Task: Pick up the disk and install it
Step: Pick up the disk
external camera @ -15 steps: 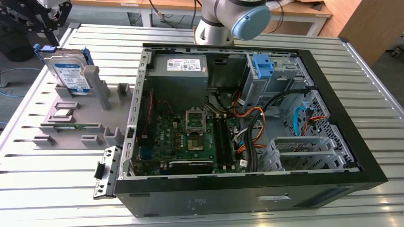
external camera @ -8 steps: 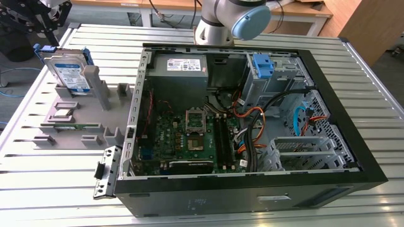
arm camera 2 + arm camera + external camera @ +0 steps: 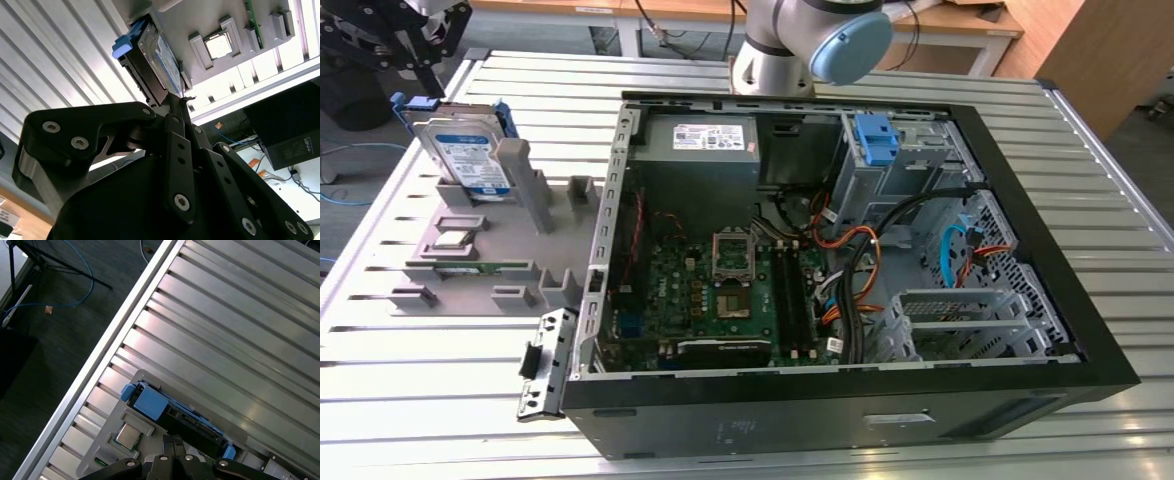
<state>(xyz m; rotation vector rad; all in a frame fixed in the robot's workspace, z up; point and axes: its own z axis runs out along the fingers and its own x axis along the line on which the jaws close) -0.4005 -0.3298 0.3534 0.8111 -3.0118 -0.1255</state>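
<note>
The disk [image 3: 460, 150] stands on edge in a slot of the grey holder [image 3: 480, 275] at the exterior view's left, its white-and-blue label facing the camera and blue rails along its sides. My gripper [image 3: 420, 65] hangs just above the disk's upper end, shut and holding nothing. In the second wrist view the gripper [image 3: 175, 100] is near the disk [image 3: 160, 65], close to its edge. In the first wrist view the gripper [image 3: 173, 440] sits over the blue-railed upper edge of the disk [image 3: 150, 402].
An open computer case [image 3: 1067, 300] lies flat at the centre and right, with its motherboard, cables and a blue bracket [image 3: 874, 138] in the drive bay. The holder also carries a processor chip [image 3: 454, 238] and a memory stick [image 3: 467, 266]. The arm's base [image 3: 774, 60] stands behind the case.
</note>
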